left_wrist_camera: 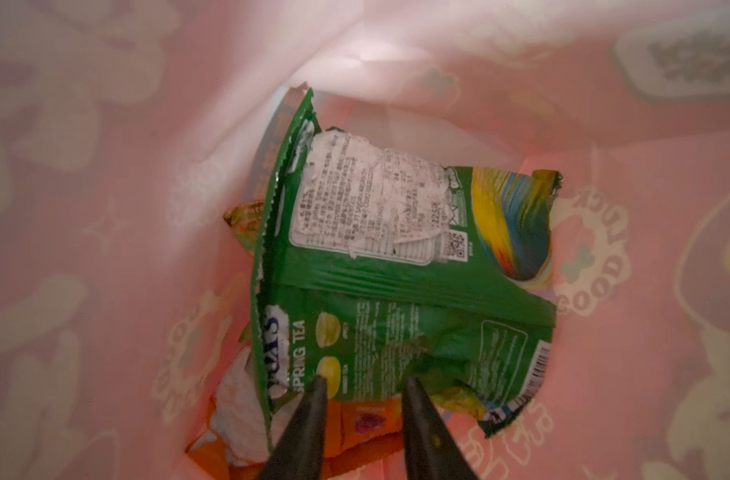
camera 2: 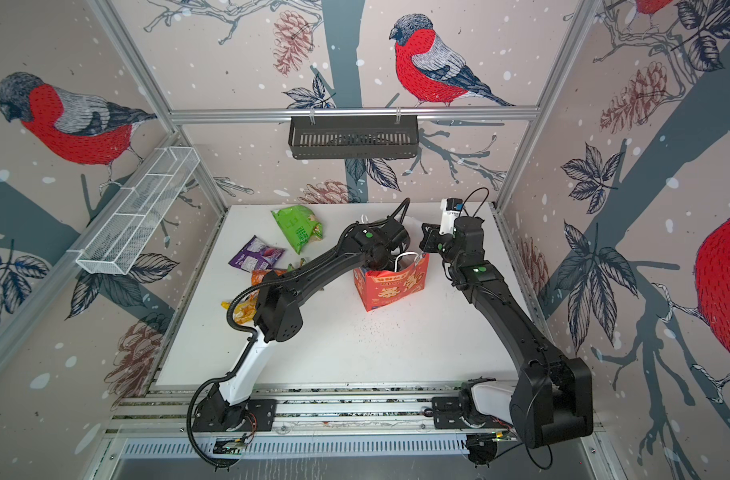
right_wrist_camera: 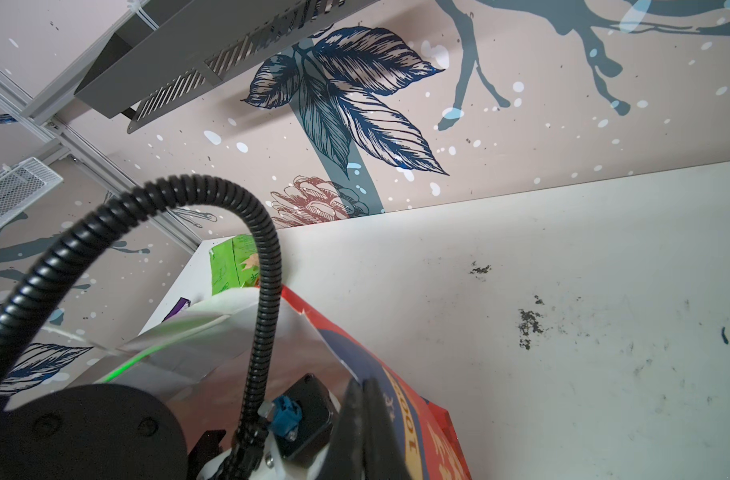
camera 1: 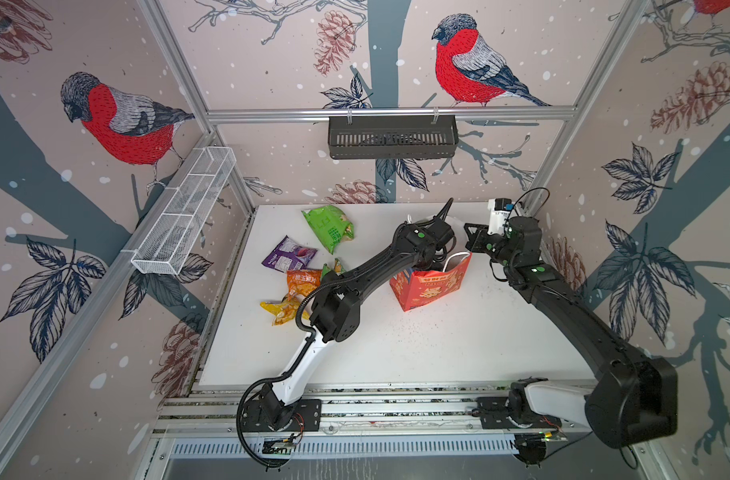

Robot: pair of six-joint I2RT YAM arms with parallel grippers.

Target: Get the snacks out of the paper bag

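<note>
Green packet [left_wrist_camera: 396, 291] at left end effector [left_wrist_camera: 365, 383] tips, in paper bag [left_wrist_camera: 105, 208]

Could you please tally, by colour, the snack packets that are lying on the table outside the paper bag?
Bright green packet: 1
Purple packet: 1
Orange packet: 1
Yellow packet: 1
Green-red packet, partly hidden: 1
Total: 5

A robot test cell: aluminium framing [camera 1: 271, 113], bird-print wall panels [camera 1: 271, 50], two rail-mounted arms [camera 1: 375, 266] [camera 1: 583, 316].
</note>
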